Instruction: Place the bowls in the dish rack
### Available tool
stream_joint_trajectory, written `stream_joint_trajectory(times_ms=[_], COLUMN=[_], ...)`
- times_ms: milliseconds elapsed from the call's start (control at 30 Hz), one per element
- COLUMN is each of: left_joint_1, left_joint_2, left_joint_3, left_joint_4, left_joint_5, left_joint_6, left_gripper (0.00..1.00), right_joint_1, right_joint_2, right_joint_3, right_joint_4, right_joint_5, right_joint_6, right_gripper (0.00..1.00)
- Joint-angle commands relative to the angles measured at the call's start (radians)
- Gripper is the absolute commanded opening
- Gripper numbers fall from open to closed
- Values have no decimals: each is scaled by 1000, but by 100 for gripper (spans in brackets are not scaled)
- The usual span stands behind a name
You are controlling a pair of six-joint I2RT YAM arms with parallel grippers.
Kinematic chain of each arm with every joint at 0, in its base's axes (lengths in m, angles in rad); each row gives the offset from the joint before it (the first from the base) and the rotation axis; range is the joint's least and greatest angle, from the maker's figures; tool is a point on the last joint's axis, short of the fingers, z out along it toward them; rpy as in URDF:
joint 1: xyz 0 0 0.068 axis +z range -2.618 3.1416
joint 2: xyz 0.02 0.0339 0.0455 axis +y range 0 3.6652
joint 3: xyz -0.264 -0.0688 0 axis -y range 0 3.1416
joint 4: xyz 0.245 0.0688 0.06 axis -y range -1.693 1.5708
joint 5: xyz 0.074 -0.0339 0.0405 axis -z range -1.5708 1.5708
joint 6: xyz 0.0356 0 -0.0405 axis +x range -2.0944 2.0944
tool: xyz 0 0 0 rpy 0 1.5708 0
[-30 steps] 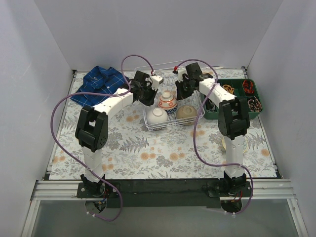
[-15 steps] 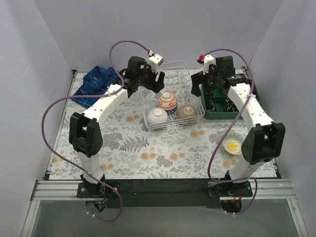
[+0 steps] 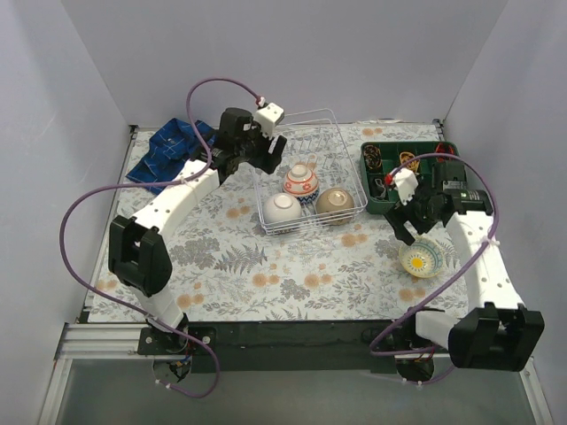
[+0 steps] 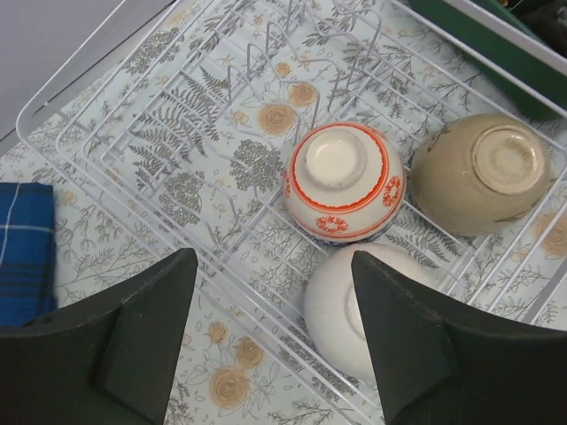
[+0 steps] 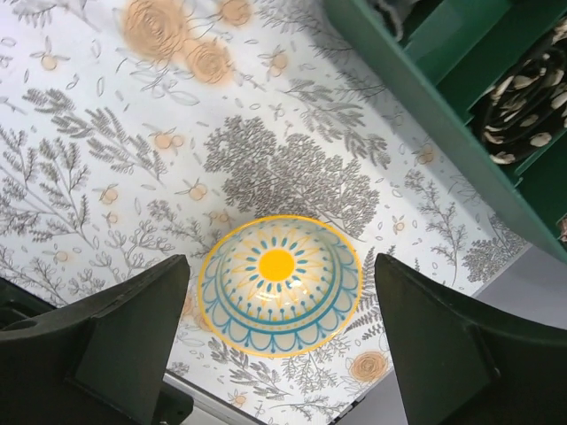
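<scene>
Three rounded bowls sit in the white thin-wire dish rack (image 3: 310,225) at the table's far middle: red-patterned bowl (image 4: 341,181) and matte tan bowl (image 4: 483,173) base-up, plain white bowl (image 4: 341,310) nearest. The left gripper (image 4: 270,266) hovers above them, jaws wide, empty. The right gripper (image 5: 282,266), jaws wide, hangs over a yellow-and-blue bowl (image 5: 279,288) on floral cloth (image 3: 266,274) near a green tray (image 5: 416,88).

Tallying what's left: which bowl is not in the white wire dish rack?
The yellow-and-teal patterned bowl, on the floral cloth; the white, tan and red-banded ones sit inside the rack.
</scene>
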Motion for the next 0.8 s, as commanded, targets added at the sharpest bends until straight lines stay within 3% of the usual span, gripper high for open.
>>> stream_joint_trajectory(times_ms=[0,400,767], left_joint_1=[1,1,3], left_joint_2=[-85,-203,-295], left_joint_3=[-55,-182,-264], left_joint_4=[6,4,7], left_joint_5=[-84,-111,-107], left_joint_6=[30,16,24], left_gripper=[71,71,72], right_joint_1=[19,125,177], right_joint_2=[-51,37,71], right_joint_3=[-72,-155,-250], right_joint_4=[-84,-103,-54], right_joint_5=[24,87,257], right_joint_6=[-92,0,75], right_gripper=[92,88,75])
